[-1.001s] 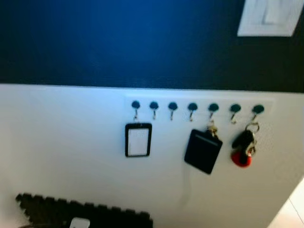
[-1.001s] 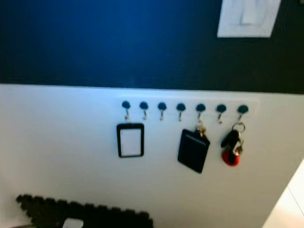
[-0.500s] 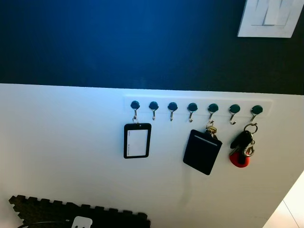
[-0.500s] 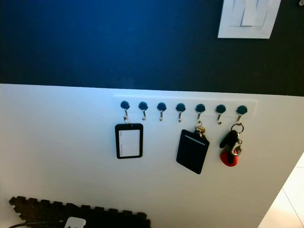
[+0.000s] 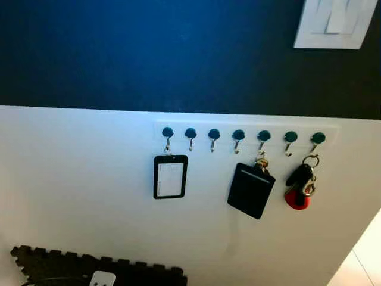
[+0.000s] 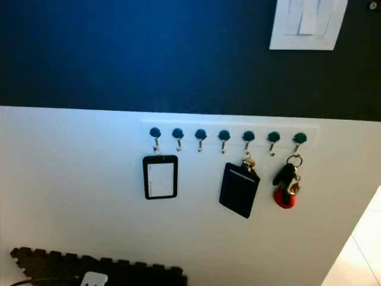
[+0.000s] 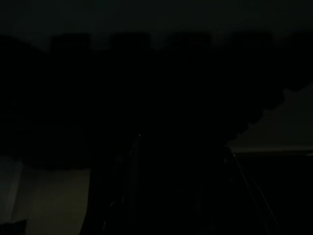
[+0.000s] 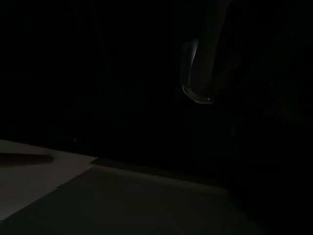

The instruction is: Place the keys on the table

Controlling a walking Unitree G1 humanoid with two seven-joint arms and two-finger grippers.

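The keys (image 5: 300,186), a black fob and a red tag on a metal ring, hang from the rightmost hook (image 5: 317,139) of a row of round dark hooks on a white wall panel. The same keys (image 6: 286,187) appear in the right eye view. Both wrist views are very dark, and neither gripper's fingers can be made out in them.
A clear badge holder (image 5: 170,176) hangs from the leftmost hook and a black card holder (image 5: 250,189) from the fifth. Above the panel the wall is dark blue with a white light switch (image 5: 331,24). Black foam matting (image 5: 95,268) lies at bottom left. Pale floor (image 5: 357,268) is at bottom right.
The whole picture has shifted slightly left and sharpened since a second ago, so the camera has moved. The keys and holders hang where they were.
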